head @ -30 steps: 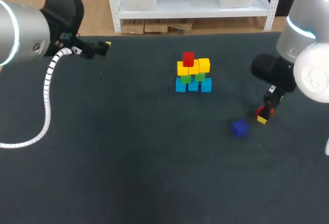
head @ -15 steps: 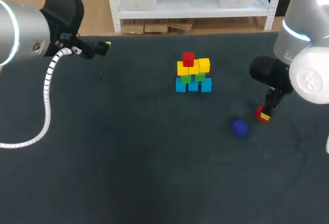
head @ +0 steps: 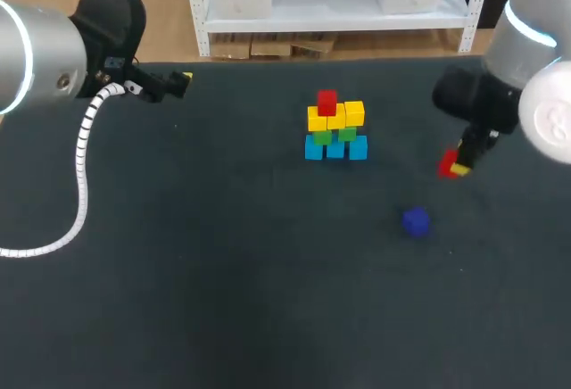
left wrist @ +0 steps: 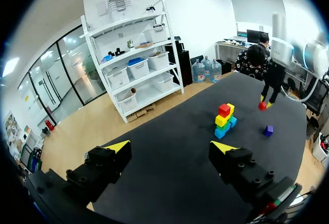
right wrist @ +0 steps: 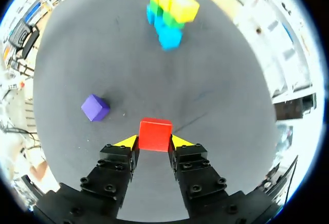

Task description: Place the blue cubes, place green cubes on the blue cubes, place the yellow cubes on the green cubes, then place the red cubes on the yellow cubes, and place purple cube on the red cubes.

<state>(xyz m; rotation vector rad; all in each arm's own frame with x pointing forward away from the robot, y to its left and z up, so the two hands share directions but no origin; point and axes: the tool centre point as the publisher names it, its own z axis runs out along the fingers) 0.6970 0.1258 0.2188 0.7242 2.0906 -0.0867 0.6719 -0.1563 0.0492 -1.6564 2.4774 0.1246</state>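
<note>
A stack of cubes (head: 335, 127) stands at the table's middle back: blue ones at the base, green above, yellow above those, one red cube (head: 326, 102) on top. My right gripper (head: 455, 167) hangs above the table to the stack's right, shut on a second red cube (right wrist: 154, 134) held between its yellow tips. The purple cube (head: 415, 221) lies on the table below and left of that gripper, also seen as the purple cube (right wrist: 95, 107) beside the fingers. My left gripper (left wrist: 169, 147) stays open and empty at the far left, well away from the stack (left wrist: 223, 120).
The dark table (head: 223, 273) has open surface in front and to the left of the stack. A white cable (head: 82, 175) loops from my left arm over the table's left side.
My right gripper closed on the red cube on the table, lifted it and carried it up and back. The left arm, the stack and the purple cube have not moved.
</note>
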